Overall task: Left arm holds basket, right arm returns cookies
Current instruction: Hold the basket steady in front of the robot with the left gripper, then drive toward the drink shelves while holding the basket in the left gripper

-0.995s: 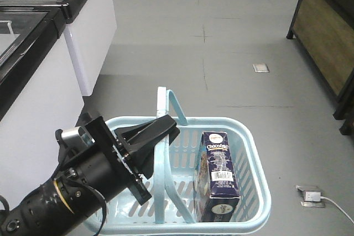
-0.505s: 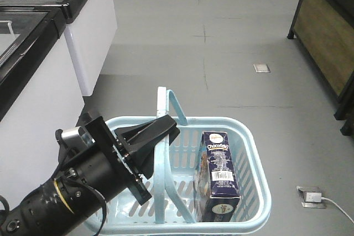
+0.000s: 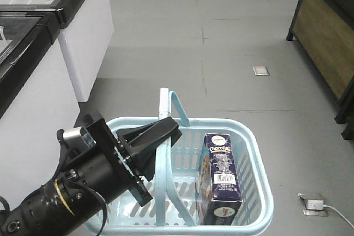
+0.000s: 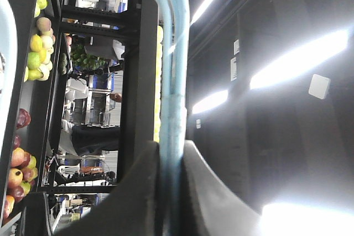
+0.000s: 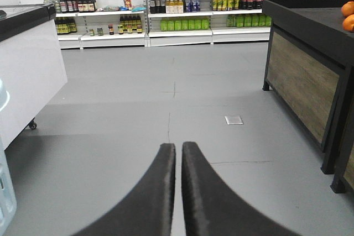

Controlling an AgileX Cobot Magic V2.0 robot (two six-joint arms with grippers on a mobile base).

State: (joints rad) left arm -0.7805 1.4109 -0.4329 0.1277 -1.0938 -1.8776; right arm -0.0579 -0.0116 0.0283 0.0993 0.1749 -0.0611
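My gripper [image 5: 178, 145] points over the grey floor [image 5: 138, 109], its fingers nearly touching with nothing between them. Bottle shelves [image 5: 182, 9] line the far wall. An edge of the basket [image 5: 4, 203] shows lower left.

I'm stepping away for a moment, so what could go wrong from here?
The left gripper pinches just one thin handle of the basket, so the load might swing or slip. The cookies stand tall along the basket's right side and could topple if it sways. The right gripper is shut and must open first.
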